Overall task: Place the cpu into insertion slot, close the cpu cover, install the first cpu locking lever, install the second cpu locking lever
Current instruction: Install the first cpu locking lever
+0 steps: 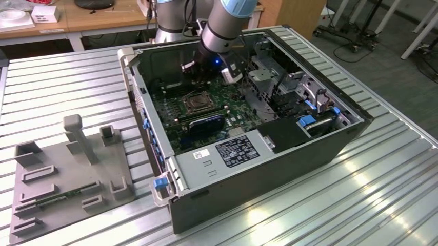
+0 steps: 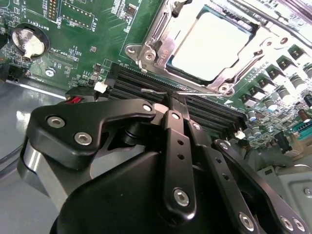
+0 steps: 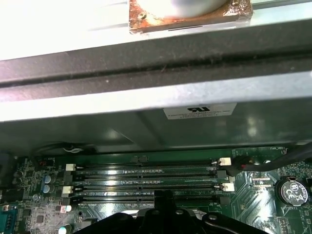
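Note:
The cpu point(image 2: 209, 44), with its pale metal top, lies flat in the insertion slot point(image 1: 195, 104) on the green board inside the open computer case. The silver cpu cover point(image 2: 160, 46) lies down around the chip as a frame. Thin metal lever rods run along the frame's sides; I cannot tell whether they are latched. My gripper point(image 2: 174, 103) hangs just beside the socket, over the black memory slots point(image 2: 141, 83), with its fingers closed together and nothing between them. In the exterior view the gripper point(image 1: 202, 78) sits at the far end of the board, below the arm's wrist.
The memory slots point(image 3: 146, 178) lie next to the case's metal wall point(image 3: 146, 92). A coin battery point(image 2: 28, 41) sits on the board. A drive cage point(image 1: 274, 77) and a labelled grey box point(image 1: 233, 151) crowd the case. A grey fixture point(image 1: 68, 174) stands on the table at the exterior view's left.

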Available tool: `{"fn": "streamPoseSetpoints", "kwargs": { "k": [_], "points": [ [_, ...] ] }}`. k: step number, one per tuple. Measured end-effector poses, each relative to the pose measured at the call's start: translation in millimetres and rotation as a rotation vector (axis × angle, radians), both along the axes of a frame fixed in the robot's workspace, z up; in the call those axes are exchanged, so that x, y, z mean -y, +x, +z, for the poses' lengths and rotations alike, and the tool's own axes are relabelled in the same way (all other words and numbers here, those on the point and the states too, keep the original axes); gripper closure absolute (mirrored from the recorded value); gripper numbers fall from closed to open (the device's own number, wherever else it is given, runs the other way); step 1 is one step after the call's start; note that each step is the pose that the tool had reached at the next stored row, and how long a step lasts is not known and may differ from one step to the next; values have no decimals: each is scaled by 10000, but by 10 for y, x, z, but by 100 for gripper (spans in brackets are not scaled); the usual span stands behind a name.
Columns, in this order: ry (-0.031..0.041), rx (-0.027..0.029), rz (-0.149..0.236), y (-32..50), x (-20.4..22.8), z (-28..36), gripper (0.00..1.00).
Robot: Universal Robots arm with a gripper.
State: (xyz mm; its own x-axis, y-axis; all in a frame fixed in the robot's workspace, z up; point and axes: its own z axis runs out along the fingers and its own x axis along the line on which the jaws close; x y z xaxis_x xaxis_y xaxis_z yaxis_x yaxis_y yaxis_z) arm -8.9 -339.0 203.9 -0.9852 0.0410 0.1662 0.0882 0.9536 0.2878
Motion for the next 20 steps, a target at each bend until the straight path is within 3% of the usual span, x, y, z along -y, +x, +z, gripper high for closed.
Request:
{"fn": "streamPoseSetpoints", "kwargs": {
  "k": [20],
  "points": [
    [-5,1,-140,-49,-11,17,89]
  ]
}}
